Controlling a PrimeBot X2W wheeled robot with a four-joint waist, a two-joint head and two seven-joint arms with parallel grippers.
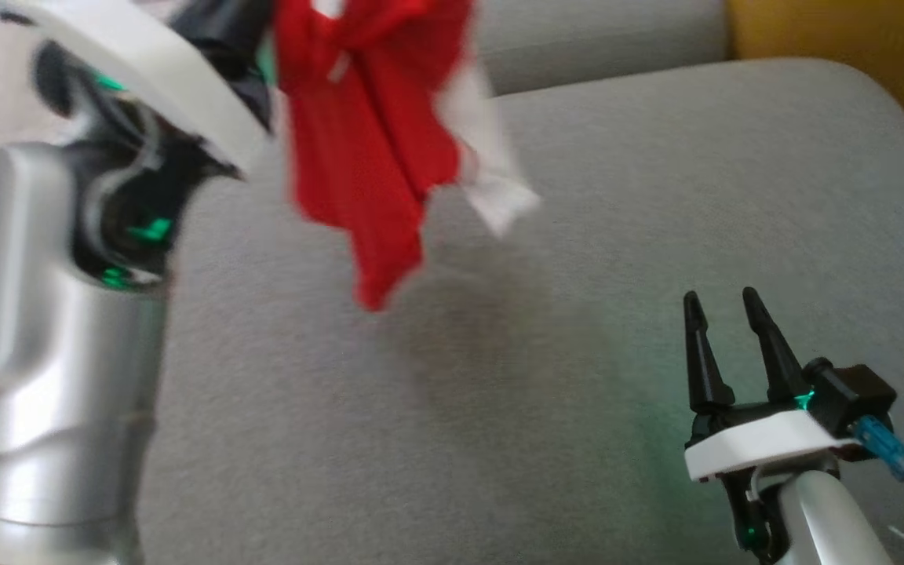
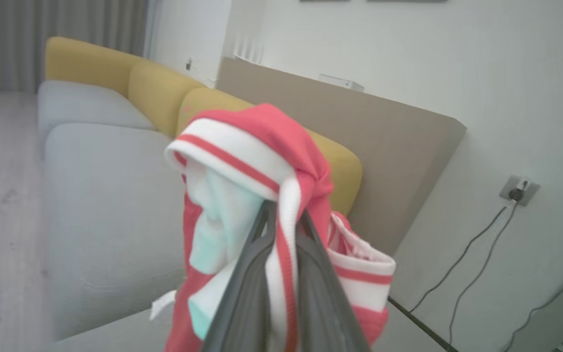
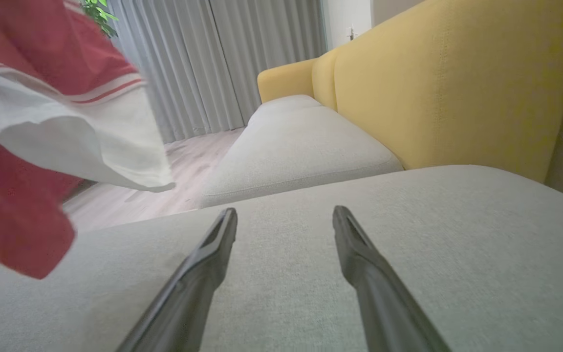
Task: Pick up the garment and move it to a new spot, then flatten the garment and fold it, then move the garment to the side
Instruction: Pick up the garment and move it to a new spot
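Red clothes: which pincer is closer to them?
Left. The left pincer is shut on the red garment, holding it up above the grey cushion. The right pincer is open, low over the cushion, off to the side and not touching it.

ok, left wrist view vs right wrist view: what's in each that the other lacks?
Left wrist view: the left gripper shut on the garment at its striped band, a wall socket with cables, and a beige panel. Right wrist view: the right gripper open over the grey cushion, and a plant by the curtains. Both: the hanging red-and-white garment, the grey cushion, the yellow backrest and the curtains.
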